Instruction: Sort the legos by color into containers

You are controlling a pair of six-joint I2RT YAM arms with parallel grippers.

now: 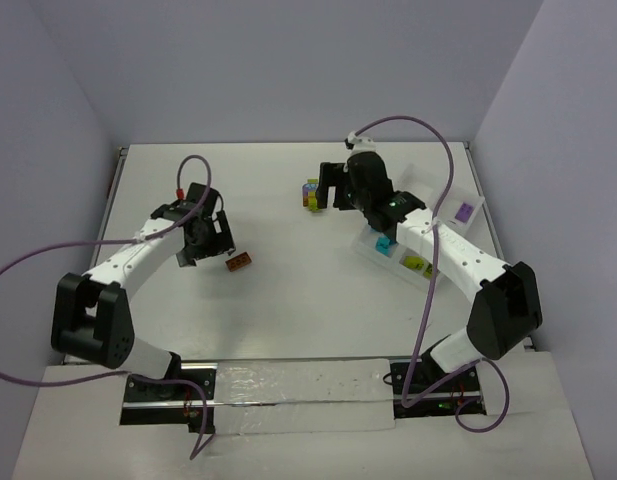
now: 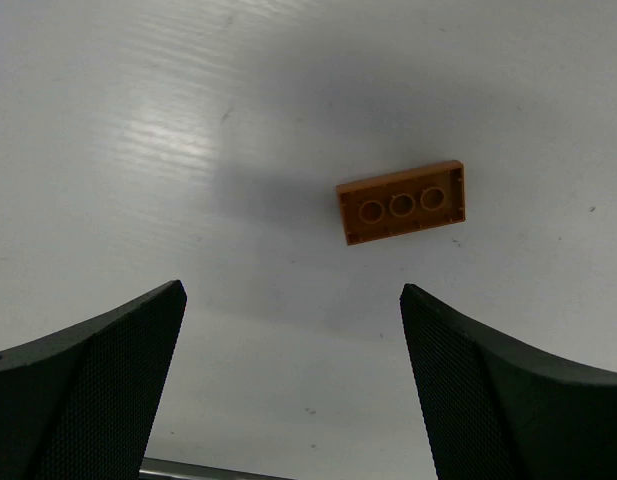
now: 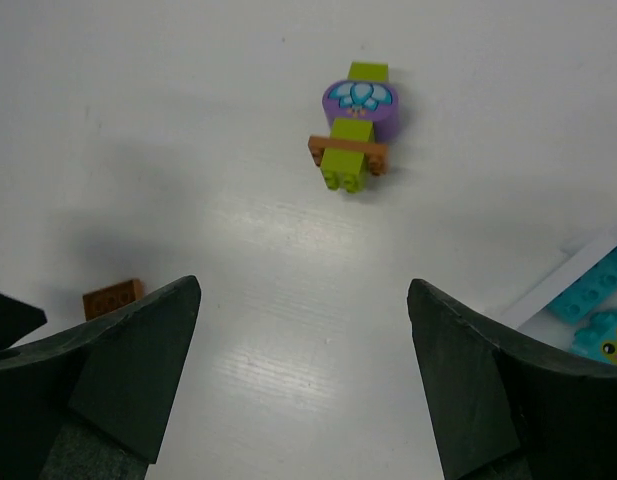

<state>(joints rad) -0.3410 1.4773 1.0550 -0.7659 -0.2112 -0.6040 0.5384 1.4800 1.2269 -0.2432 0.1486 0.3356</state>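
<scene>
An orange lego point(image 2: 401, 203) lies underside up on the table, just ahead of my left gripper point(image 2: 293, 290), which is open with nothing between its fingers. In the top view this orange lego point(image 1: 239, 262) sits right of the left gripper point(image 1: 210, 246). A clump of lime, purple and orange legos point(image 3: 354, 125) lies ahead of my open, empty right gripper point(image 3: 304, 282). From above, the clump point(image 1: 312, 193) is just left of the right gripper point(image 1: 335, 190). The white tray of containers point(image 1: 440, 197) holds cyan point(image 1: 385, 243), lime point(image 1: 418, 265) and purple point(image 1: 465, 211) legos, partly hidden by the right arm.
The tray's rim point(image 3: 573, 275) and cyan pieces point(image 3: 593, 295) show at the right edge of the right wrist view. The orange lego point(image 3: 112, 298) shows at its left. Purple cables loop over both arms. Walls close off the table at the back and sides.
</scene>
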